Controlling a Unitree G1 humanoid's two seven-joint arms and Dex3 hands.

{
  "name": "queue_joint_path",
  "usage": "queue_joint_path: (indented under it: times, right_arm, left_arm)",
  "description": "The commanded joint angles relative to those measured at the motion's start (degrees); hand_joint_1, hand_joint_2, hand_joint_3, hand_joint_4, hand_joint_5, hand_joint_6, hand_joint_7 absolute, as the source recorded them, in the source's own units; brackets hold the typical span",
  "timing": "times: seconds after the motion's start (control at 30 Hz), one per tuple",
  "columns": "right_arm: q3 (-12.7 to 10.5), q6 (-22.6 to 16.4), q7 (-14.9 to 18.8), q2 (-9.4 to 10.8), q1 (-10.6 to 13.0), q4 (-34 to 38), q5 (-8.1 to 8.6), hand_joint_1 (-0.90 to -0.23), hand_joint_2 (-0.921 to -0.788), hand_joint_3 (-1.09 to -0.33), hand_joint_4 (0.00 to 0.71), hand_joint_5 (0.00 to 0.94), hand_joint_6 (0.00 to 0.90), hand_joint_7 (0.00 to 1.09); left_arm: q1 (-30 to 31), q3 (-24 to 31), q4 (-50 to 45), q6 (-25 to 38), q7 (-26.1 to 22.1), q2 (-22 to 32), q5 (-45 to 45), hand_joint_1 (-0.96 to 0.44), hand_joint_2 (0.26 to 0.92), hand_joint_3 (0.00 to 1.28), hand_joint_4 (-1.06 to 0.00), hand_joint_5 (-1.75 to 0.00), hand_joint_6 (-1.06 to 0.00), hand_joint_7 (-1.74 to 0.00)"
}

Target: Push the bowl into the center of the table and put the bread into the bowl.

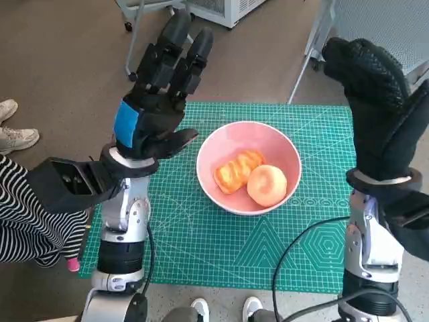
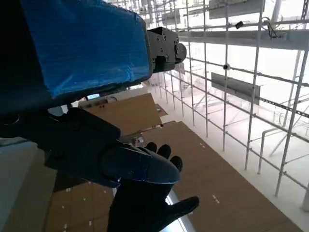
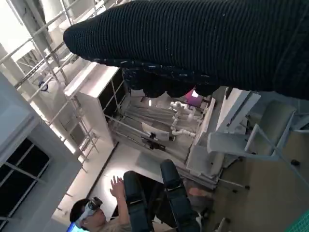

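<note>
One pink bowl sits on one green cutting mat, which covers the counter.

Inside the bowl are two pieces of bread: one long twisted piece and one round bun.

Two robot hands are raised above the counter: one left robot hand, black with blue tape on its back, and one right robot hand in a black knitted glove. Neither holds anything.

Beside the mat, at the left edge of the head view, two white shoes show. Two more white shoe tips show at the bottom edge.

One person wearing a headset appears in the right wrist view.
</note>
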Motion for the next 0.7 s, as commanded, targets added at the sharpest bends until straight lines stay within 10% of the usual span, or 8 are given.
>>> queue_joint_path:
  times: [0.03,0.7]
  right_arm:
    - [0.2,-0.3,-0.4,0.7,1.4,1.1,-0.40,-0.664,-0.921,-0.671,0.215,0.011,0.097,0.57]
    - [0.5,-0.8,-0.8,1.4,1.1,1.6,-0.79,-0.666,-0.921,-0.671,0.218,0.009,0.098,0.56]
  left_arm:
    - [1.1,-0.6,-1.2,0.5,0.7,0.3,0.6,-0.48,0.921,0.06,-0.06,-0.02,-0.04,-0.20]
    - [2.2,-1.7,-2.3,-1.4,2.8,2.2,4.9,-0.52,0.921,0.09,-0.06,-0.01,0.00,-0.29]
